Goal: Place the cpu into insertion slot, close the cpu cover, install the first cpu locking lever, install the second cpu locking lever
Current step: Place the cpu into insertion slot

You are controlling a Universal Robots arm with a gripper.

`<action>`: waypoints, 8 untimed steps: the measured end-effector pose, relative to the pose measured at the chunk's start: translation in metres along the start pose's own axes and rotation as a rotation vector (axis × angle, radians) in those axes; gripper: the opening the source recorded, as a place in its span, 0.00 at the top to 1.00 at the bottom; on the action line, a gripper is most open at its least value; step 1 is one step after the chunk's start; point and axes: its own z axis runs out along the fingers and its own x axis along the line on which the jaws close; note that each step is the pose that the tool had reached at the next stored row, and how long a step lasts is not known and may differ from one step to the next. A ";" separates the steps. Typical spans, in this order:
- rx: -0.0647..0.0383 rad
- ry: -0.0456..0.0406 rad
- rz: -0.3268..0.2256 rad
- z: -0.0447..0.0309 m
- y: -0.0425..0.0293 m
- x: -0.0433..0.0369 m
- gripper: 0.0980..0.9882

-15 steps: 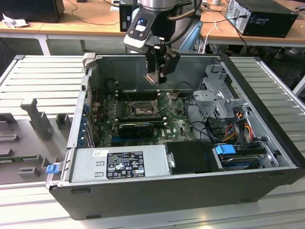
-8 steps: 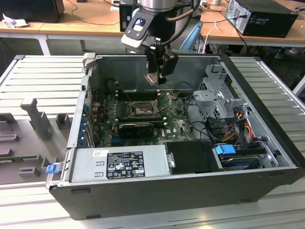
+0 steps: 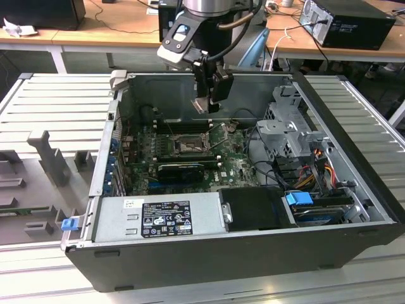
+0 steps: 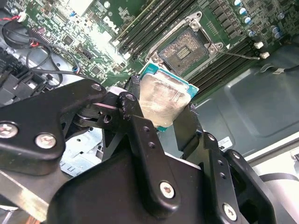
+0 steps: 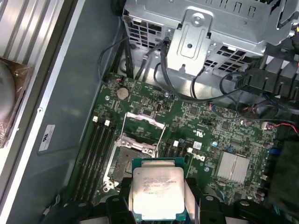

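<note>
Silvery-topped cpu (image 5: 158,192) hangs gripped in the pincer (image 3: 204,102), upper centre of the exterior view, above the empty insertion slot (image 3: 188,144); seemingly all four steps remain.

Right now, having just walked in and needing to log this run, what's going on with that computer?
A robot arm's gripper holds the chip between its fingers, above the open computer case. In both wrist views the chip hangs over the green board, close to the socket but not in it. The socket is bare, and its metal cover is flipped open. The chip is not yet seated.
</note>
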 end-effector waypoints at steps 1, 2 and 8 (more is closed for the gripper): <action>0.000 -0.0008 0.008 0.0002 0.0000 0.0000 0.52; 0.000 -0.0014 0.014 0.0003 0.0000 0.0000 0.52; -0.001 -0.0047 0.051 0.0011 -0.0001 0.0000 0.52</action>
